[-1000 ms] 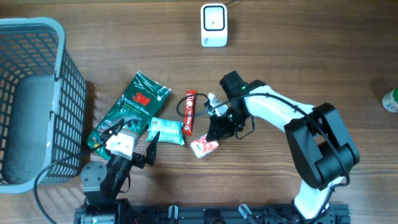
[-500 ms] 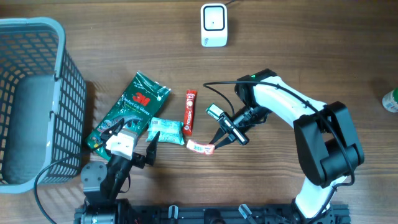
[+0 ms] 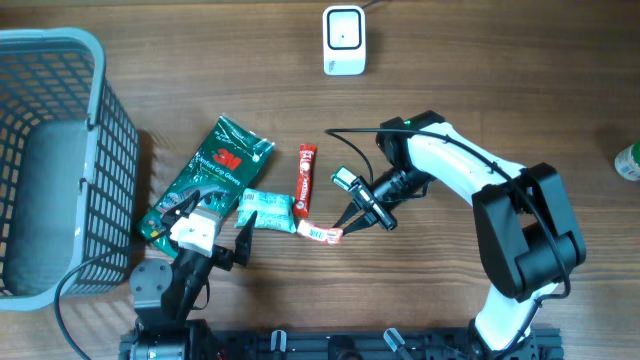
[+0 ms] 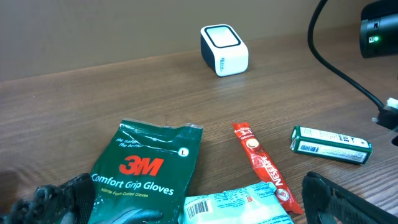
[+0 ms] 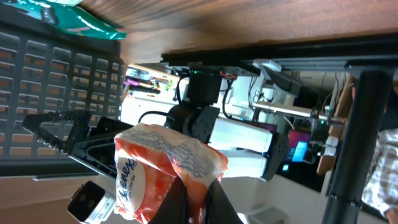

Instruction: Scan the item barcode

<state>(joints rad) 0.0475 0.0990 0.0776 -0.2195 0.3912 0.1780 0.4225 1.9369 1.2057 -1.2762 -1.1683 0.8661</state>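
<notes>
Near the middle of the bench (image 3: pixel 180 60), the right gripper (image 3: pixel 340 228) has its jaws shut tight on a small red and white tissue pack (image 3: pixel 321 234). It pinches the pack by one edge, so the pack sticks out to the left of the gripper. The pack is just right of a teal pack (image 3: pixel 266 211) and near the near end of a red stick (image 3: pixel 305 180). At the far side of the bench sits the white scanner (image 3: pixel 343 40), well apart from the tissue pack. On the left, near the front edge, the left gripper (image 3: pixel 215 213) has its jaws wide apart and grips nothing. It is by the near end of a green glove bag (image 3: pixel 212 165) and the left end of the teal pack. A grey basket (image 3: pixel 100 120) stands at the far left. A little green box (image 4: pixel 331 144) lies flat on the bench, right of the red stick. A bottle (image 3: pixel 628 160) peeks in at the right edge.
</notes>
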